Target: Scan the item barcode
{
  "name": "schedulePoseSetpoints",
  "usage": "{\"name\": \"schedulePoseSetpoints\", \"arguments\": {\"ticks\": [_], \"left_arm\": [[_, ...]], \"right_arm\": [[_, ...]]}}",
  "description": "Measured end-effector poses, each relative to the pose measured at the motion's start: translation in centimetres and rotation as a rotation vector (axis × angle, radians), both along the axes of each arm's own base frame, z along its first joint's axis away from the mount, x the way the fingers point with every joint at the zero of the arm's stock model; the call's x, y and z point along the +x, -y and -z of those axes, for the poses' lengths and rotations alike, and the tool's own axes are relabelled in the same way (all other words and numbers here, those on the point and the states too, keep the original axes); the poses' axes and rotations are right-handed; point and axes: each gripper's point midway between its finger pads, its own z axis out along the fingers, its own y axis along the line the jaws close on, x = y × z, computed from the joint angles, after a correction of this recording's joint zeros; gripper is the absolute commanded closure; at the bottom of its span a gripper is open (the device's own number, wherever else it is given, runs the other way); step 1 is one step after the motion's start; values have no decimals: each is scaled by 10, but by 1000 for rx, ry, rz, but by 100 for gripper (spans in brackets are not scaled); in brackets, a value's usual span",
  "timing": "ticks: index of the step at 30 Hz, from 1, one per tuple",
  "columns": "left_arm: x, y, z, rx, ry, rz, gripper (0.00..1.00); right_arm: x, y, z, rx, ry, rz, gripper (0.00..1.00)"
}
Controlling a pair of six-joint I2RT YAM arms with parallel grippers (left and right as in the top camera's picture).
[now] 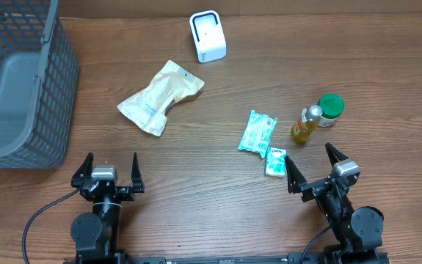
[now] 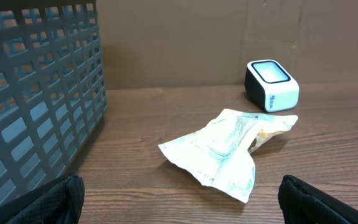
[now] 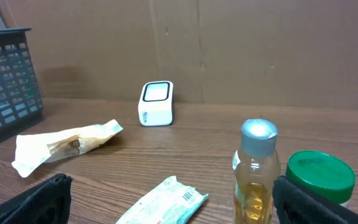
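Observation:
The white barcode scanner (image 1: 208, 36) stands at the back of the table, window up; it also shows as the scanner (image 2: 271, 84) and scanner (image 3: 155, 103). Items lie loose: a cream pouch (image 1: 160, 97), pouch (image 2: 225, 149), a teal packet (image 1: 258, 132) whose barcode faces up on the packet (image 3: 163, 204), a smaller teal packet (image 1: 275, 161), an amber bottle (image 1: 307, 123), bottle (image 3: 255, 171), and a green-lidded jar (image 1: 330, 110). My left gripper (image 1: 111, 163), gripper (image 2: 179, 208) is open and empty, short of the pouch. My right gripper (image 1: 310, 158), gripper (image 3: 172, 208) is open and empty, near the packets and bottle.
A grey mesh basket (image 1: 20, 81), basket (image 2: 35, 93) stands at the far left, close to the left arm. A cardboard wall runs behind the table. The green-lidded jar (image 3: 320, 177) sits right beside the bottle.

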Motion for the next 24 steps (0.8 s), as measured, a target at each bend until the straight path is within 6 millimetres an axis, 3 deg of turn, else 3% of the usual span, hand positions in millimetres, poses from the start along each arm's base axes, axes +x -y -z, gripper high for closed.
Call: {"name": "schedulePoseSetpoints", "arguments": {"ticks": [24], "left_arm": [[0,2,1,-48,-4,-11,0]], "right_arm": [[0,0,0,0,1,0,0]]}}
